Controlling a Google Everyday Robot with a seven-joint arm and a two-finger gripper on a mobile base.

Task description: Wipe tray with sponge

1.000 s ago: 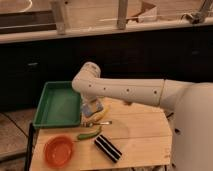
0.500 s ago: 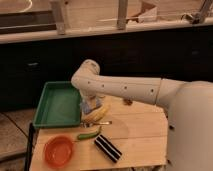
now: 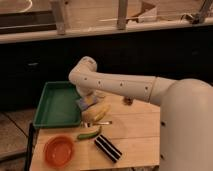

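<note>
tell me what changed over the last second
The arm swung slightly left, carrying the gripper, shut on what looks like the sponge, towards the right rim of the tray. Nothing was taken hold of or let go. The orange bowl, green vegetable and striped block stayed put.

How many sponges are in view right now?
1: the sponge is at the tray's right rim, right by the claw. The arm could be hiding another one behind it.

White tubular arm [image 3: 120, 86], dark dots, bulky white base [image 3: 189, 127]; hand [image 3: 85, 98] beside tray [image 3: 56, 106].
</note>
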